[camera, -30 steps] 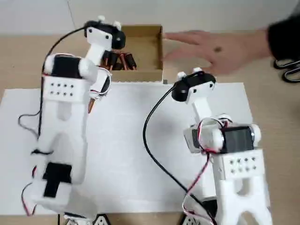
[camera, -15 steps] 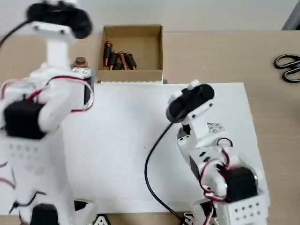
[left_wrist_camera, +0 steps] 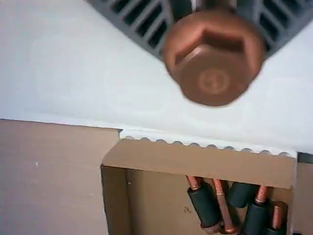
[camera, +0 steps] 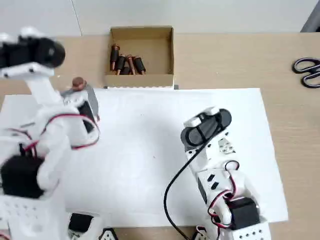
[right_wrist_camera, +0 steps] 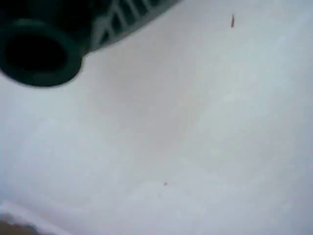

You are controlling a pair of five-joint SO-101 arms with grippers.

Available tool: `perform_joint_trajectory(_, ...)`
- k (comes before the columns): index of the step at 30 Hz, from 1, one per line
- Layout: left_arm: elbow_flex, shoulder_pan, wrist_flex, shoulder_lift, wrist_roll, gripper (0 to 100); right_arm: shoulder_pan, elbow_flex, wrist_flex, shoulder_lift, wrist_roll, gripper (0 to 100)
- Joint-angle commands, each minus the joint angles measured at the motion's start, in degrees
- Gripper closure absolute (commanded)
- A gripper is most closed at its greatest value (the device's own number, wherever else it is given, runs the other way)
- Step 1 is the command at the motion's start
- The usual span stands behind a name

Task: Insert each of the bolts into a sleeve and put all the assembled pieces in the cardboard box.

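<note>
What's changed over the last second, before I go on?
Both arms pulled back from the cardboard box toward their bases; the left hand, gripping a bolt, swung out to the box's left. The person's hand that lay beside the box is gone. The assembled pieces in the box and the scissors stayed put.

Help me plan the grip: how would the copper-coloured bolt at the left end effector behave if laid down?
The bolt looks metallic, so it is probably rigid and heavy for its size. Its smooth, glossy head may slip in a loose grip. The hexagonal head's flats should likely limit rolling.
</note>
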Motion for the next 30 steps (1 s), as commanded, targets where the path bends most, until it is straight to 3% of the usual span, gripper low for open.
perform_joint_trajectory(1,10.68,0.88,-7.65,-8.7,2.99,99,-2.42,3.43,-2.15,-3.56,-2.2,99.6)
perform_joint_trajectory(13,51.56,1.41,-32.88,-35.34,5.1,99,-7.43,19.78,-12.53,-14.37,-4.4,99.6)
perform_joint_trajectory(21,65.54,7.74,-37.19,-48.62,5.19,99,-13.93,19.78,-12.62,-15.43,-1.41,99.6)
perform_joint_trajectory(30,67.74,13.36,-38.77,-59.16,5.27,99,-22.29,20.22,-12.7,-15.43,-1.58,99.6)
